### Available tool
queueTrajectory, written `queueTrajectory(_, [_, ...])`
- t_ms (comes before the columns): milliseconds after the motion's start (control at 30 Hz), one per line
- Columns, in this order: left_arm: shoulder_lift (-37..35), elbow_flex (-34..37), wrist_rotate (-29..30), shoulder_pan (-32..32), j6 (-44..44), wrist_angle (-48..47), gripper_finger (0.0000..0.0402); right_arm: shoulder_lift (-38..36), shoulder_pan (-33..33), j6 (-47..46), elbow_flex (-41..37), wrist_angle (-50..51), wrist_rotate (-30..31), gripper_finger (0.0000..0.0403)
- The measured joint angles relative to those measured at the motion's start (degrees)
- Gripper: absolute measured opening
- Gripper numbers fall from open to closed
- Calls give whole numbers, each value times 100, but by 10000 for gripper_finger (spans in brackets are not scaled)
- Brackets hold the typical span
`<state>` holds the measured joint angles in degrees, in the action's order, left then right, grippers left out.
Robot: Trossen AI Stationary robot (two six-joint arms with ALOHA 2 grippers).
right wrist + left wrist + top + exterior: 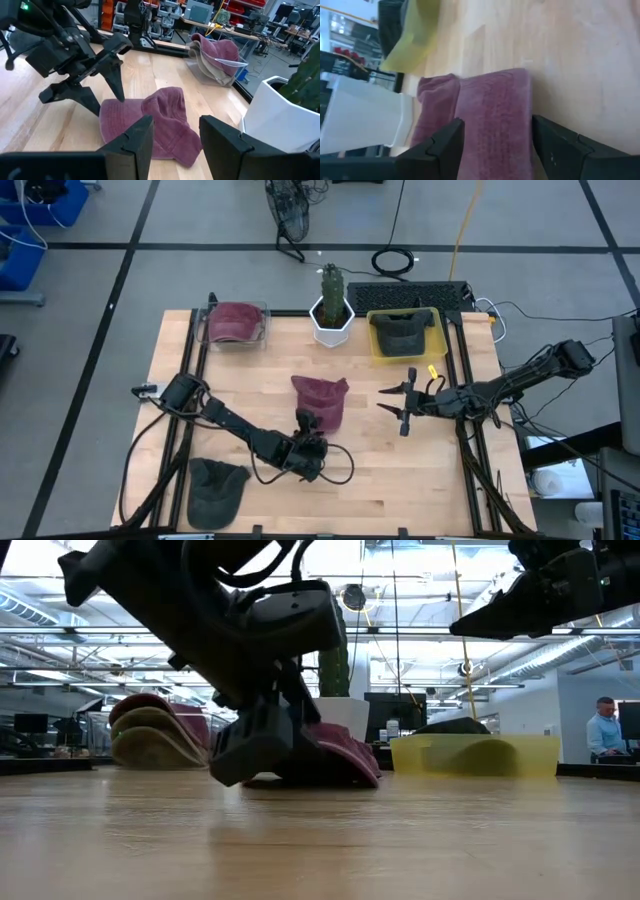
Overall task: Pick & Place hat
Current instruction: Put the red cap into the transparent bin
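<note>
Closest to the overhead camera, your left arm reaches from 8 o'clock toward the table's middle. Its left gripper [306,423] sits at the near edge of the maroon hat [322,400], fingers spread to either side of the brim. A dark hat [215,490] lies at 7 o'clock. At 12 o'clock stands a white pot with a cactus [331,308], with a clear bin of hats [235,325] at 11 o'clock and a yellow bin [405,335] holding a dark hat at 1 o'clock. Your right gripper [398,402] hovers at 3 o'clock, jaws apart, holding nothing.

From table height, the left gripper [262,752] rests low against the maroon hat [340,755], tilted down. The right arm hangs high.

Through the left wrist camera, both fingers [440,147] straddle the maroon hat [492,120], which is not yet pinched.

Through the right wrist camera, you see the right arm's own fingers [132,142] spread, and beyond them the left gripper [102,100] planted on the maroon hat [155,122].

Judging by its folds, the hat is soft, light cloth that will sag and bunch. The flat brim edge between the fingers looks the best place to grip.
</note>
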<state>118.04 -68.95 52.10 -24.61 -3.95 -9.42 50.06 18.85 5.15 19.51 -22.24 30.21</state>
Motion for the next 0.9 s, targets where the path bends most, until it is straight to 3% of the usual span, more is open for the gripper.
queueTrajectory(600, [0, 2, 1095, 53, 382, -289, 229, 0, 0, -2, 0, 26, -19, 144])
queueTrajectory(767, [-2, 52, 1095, 160, 511, -275, 223, 0, 1, -2, 0, 26, -19, 144])
queueTrajectory(900, [-2, 256, 938, 324, 699, -297, 193, 0, 2, -2, 0, 27, -19, 144])
